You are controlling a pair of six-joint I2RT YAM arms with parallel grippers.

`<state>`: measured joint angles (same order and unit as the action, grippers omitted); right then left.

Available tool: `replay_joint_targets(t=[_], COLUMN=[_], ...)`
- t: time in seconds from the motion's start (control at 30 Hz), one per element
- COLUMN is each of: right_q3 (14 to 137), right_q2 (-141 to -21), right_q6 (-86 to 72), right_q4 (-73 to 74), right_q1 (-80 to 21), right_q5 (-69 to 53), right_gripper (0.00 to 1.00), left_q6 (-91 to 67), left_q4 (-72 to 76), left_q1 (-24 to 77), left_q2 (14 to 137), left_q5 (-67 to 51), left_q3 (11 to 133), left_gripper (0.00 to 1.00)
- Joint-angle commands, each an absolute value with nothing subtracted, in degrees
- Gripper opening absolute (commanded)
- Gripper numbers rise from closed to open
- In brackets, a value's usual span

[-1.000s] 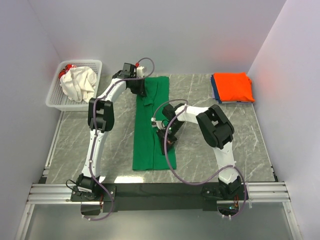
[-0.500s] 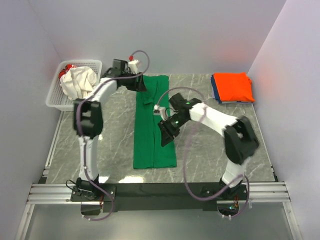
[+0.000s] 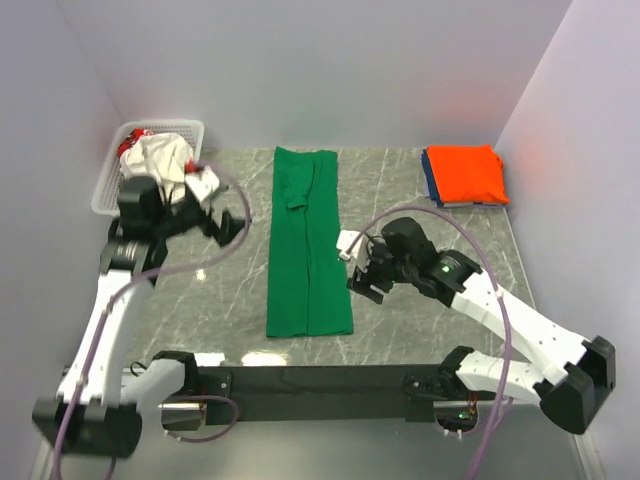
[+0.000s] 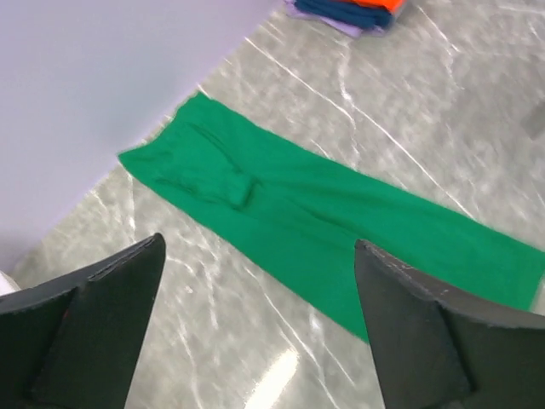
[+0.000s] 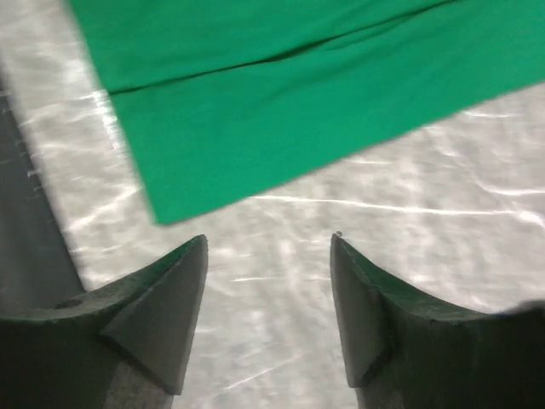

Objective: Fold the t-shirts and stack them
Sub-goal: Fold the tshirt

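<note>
A dark green t-shirt [image 3: 307,245] lies flat at the table's centre, folded into a long narrow strip running front to back; it also shows in the left wrist view [image 4: 324,204] and the right wrist view [image 5: 281,94]. My left gripper [image 3: 238,222] hovers open to the left of the strip, nothing between its jaws [image 4: 258,244]. My right gripper [image 3: 362,268] is open just right of the strip's near end, over bare table [image 5: 269,239]. A folded orange t-shirt [image 3: 465,172] rests on a blue one [image 3: 428,185] at the back right. A cream-white t-shirt [image 3: 160,165] sits crumpled in the basket.
The white lattice basket [image 3: 110,195] stands at the back left corner, with something red [image 3: 130,145] beside the cream cloth. Walls close in the table on the left, back and right. The black rail [image 3: 320,380] carrying the arm bases runs along the near edge.
Both grippers have opened and let go of the green t-shirt. The left arm swung away to the left, the right arm drew back to the right. The shirt stays as a flat strip.
</note>
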<state>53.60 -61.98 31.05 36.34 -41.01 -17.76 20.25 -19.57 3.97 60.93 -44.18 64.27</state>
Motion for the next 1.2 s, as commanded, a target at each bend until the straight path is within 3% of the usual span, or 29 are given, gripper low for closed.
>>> replay_joint_targets(t=[0.0,0.03,0.13,0.27,0.5,0.67,0.77,0.83,0.93,1.17], right_q3=[51.95,51.25,48.43,49.84,31.30,27.26,24.27,23.03,21.80,19.86], right_q2=[-55.13,-54.15,-53.26,-56.42,-50.01,-51.59,-52.82,-53.87,-54.84,-57.74], right_q6=[33.75,32.97,31.73,40.32,50.97,51.41,53.52,54.57,56.76,60.47], right_q4=[21.94,19.54,15.12,24.76,13.56,10.64,7.13,4.75,3.69,2.99], right_q1=[-41.22,-41.31,-41.31,-42.45,-56.05,-58.71,-59.76,-59.85,-59.94,-60.82], right_q5=[-11.06,-12.12,-20.20,-28.04,-11.88,-11.86,-11.86,-13.44,-16.59,-17.76], right_gripper=[0.83,0.90,0.91,0.91,0.92,0.92,0.84,0.79,0.71,0.63], left_q6=[24.53,23.83,27.49,43.70,56.68,58.19,54.49,54.32,53.00,50.36], left_q4=[-17.95,-16.71,-23.68,-38.79,-42.99,-40.00,-33.14,-30.96,-28.40,-19.70], left_q1=[3.96,3.96,4.30,7.11,12.82,21.52,26.69,30.91,34.70,42.53], left_q2=[51.79,49.59,44.48,43.51,36.48,33.05,34.27,35.76,38.49,44.20], left_q5=[-46.58,-47.45,-54.04,-53.71,-47.73,-42.64,-37.64,-35.78,-32.53,-28.04], left_q3=[55.04,53.37,49.14,46.07,33.33,25.41,22.51,21.98,21.27,18.63], left_gripper=[0.99,0.99,0.99,0.99,0.97,0.75,0.57,0.50,0.47,0.45])
